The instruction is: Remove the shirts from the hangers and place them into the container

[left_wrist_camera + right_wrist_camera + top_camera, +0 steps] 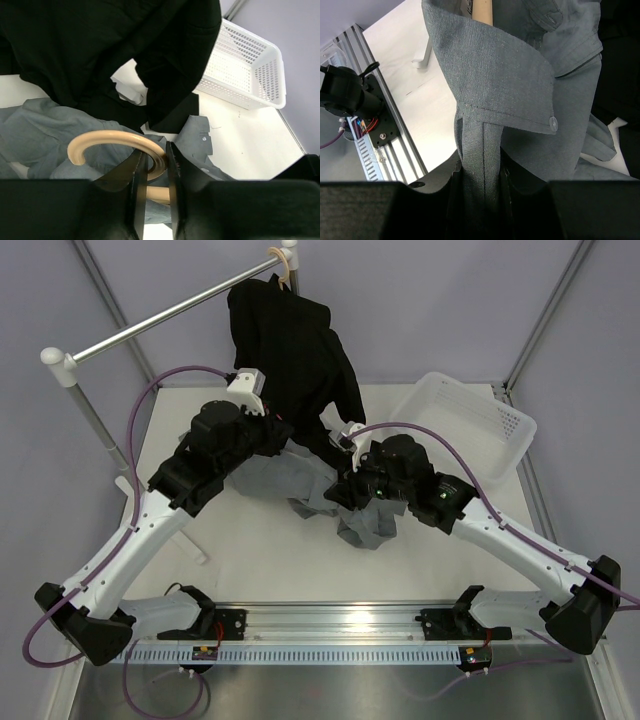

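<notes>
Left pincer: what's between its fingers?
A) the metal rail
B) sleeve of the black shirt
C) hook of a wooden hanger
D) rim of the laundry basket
C: in the left wrist view the left pincer has a finger on each side of the tan curved hook of the wooden hanger, which lies over the grey shirt. The black shirt and the white laundry basket sit beyond it.

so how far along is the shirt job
Nothing looks finished: the white slotted plastic basket is empty. In hand: the mid-grey collared cloth shirt is off the rail, on the table, with the right gripper pinching its front and the left gripper clamping the hook of its light wooden hanger. Left: pull that hanger free, bin the shirt, then do the black long-sleeved shirt hanging from the grey metal rail.
</notes>
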`<action>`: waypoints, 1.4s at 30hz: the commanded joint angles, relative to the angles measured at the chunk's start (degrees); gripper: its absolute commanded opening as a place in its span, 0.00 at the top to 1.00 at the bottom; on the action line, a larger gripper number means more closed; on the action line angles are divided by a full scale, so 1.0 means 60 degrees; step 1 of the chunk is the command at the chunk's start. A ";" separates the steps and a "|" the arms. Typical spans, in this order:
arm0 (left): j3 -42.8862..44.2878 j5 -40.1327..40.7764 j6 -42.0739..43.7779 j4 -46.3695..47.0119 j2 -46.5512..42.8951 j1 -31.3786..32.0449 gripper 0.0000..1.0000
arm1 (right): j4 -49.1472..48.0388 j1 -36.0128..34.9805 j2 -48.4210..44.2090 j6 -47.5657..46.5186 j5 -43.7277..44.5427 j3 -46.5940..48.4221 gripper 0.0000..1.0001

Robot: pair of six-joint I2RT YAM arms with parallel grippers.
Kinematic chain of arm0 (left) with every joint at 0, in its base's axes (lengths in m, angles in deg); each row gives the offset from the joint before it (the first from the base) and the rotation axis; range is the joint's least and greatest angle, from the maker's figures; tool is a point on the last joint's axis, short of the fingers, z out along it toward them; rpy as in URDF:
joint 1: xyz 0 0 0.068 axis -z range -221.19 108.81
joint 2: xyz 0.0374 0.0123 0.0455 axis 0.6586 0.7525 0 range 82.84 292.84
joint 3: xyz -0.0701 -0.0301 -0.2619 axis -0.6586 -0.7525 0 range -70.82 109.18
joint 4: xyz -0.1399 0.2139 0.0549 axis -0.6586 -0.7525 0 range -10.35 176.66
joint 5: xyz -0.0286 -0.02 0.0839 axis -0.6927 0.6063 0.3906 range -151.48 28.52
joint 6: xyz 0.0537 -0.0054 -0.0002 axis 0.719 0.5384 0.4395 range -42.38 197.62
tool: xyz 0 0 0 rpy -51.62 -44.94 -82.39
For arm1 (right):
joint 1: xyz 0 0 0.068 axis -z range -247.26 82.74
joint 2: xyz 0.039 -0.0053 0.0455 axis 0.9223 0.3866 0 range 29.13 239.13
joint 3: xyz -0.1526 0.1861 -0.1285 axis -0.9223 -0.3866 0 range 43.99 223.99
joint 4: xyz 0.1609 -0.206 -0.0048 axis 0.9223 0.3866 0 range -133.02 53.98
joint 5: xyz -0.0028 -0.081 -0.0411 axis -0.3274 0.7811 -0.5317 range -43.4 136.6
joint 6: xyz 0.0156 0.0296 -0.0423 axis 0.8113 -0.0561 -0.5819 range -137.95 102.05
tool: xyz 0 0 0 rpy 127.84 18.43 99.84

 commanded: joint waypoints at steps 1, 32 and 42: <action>0.0295 -0.0076 0.0228 0.0771 0.0009 0.0070 0.86 | -0.0821 -0.0116 -0.0278 0.0093 -0.0376 0.0006 1.00; -0.2181 0.0686 0.2792 0.2807 -0.1998 0.0069 1.00 | 0.0776 -0.0335 0.1288 -0.0551 -0.0713 0.3387 0.23; -0.2152 0.1111 0.2660 0.2690 -0.1954 0.0069 1.00 | 0.0497 -0.0746 0.2446 -0.0552 -0.0273 0.4136 0.30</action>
